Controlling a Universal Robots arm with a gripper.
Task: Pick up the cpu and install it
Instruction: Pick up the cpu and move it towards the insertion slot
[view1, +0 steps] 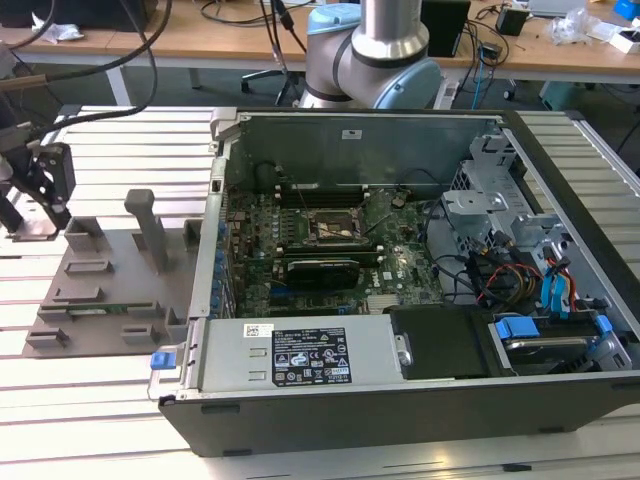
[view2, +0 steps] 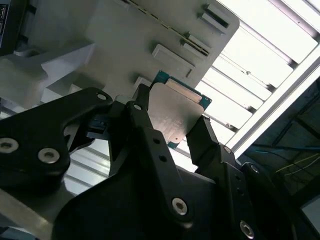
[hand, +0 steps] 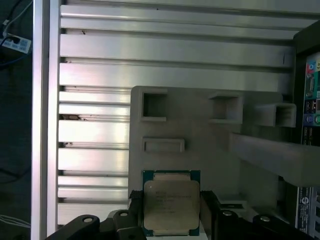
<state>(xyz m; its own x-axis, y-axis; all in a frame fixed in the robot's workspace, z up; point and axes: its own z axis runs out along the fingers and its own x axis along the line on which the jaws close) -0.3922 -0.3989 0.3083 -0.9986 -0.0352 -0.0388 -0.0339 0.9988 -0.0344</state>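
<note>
- Gripper (view2: 172, 120): jaws drawn in on the cpu (hand: 171, 207), with one dark finger (view2: 142, 117) against each of two opposite edges. The chip is held flat, its pale metal top facing both wrist cameras.
- Cpu: square, so it has no long axis; a green rim shows round the metal top.
- Position: in the exterior view the gripper stands at the far left, at the outer end of the grey fixture plate (view1: 110, 260). The chip is lifted clear of the plate.
- Governing relation: the socket (view1: 335, 225) lies inside the open computer case (view1: 400, 410), well apart from the gripper toward the exterior view's right. The whole fixture plate and the case's side wall lie between them.
- Judgement: the grasp appears made. Installation is not yet done, since the socket's middle looks dark, with no pale top in it.
</note>
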